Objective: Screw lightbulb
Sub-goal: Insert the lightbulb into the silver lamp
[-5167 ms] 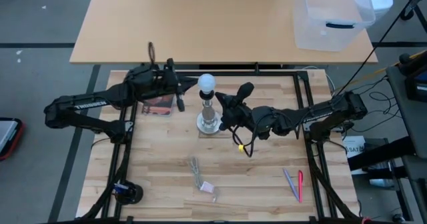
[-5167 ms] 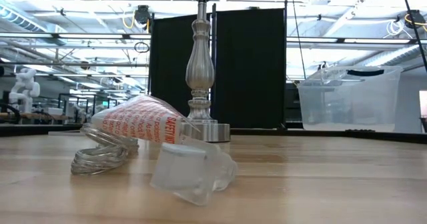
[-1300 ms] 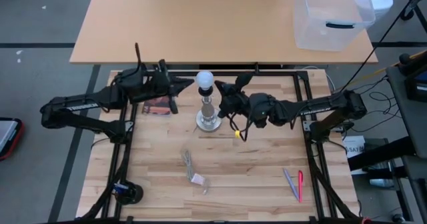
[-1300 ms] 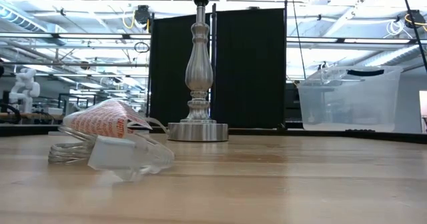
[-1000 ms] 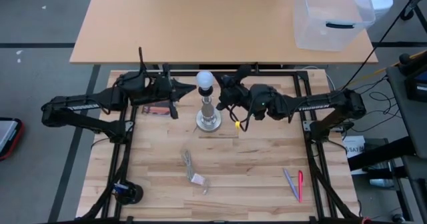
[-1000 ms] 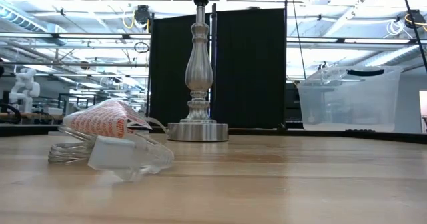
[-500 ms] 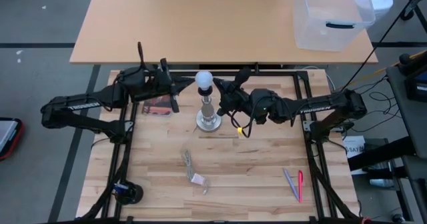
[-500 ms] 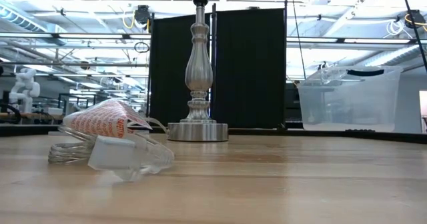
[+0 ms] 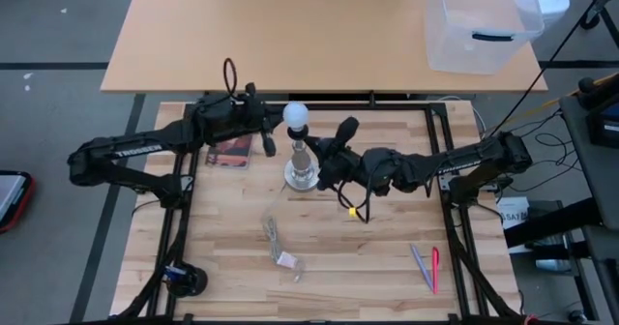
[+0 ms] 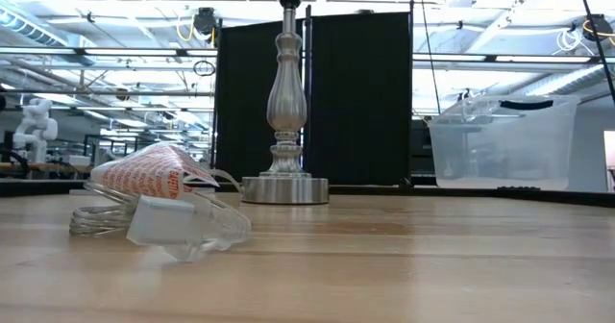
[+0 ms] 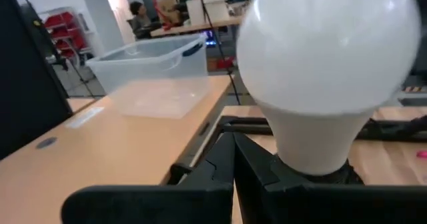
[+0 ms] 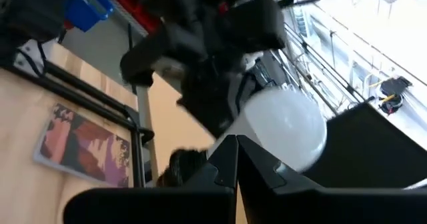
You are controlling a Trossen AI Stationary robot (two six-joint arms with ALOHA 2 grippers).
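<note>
The white lightbulb [image 9: 296, 115] sits upright in the black socket on top of the silver stand [image 9: 302, 175], whose round base rests on the wooden table. It fills the upper right of the left wrist view [image 11: 327, 64]. My left gripper [image 9: 268, 132] is shut and stands level just left of the bulb, at the height of its neck. My right gripper [image 9: 322, 156] is shut and stands right of the stand's post, lower down, looking up at the bulb [image 12: 283, 127]. My left gripper's shut fingers [image 11: 260, 174] stand right beside the bulb's neck [image 11: 303, 147], coming level from the table's left. I cannot tell whether they touch it. My right gripper is close to the stand's post, and I cannot tell whether it touches it.
A clear bag with a coiled cord and plug [image 10: 163, 208] lies near the table's middle [image 9: 280, 250]. A printed card [image 9: 230, 151] lies under the left arm. Pens [image 9: 426, 267] lie at the near right. A clear bin [image 9: 484, 25] stands on the far table.
My left gripper has moved only a little and is still beside the bulb; its dark tip now shows beside the socket in the low view. My right gripper has barely moved. The bulb and stand have stayed put.
</note>
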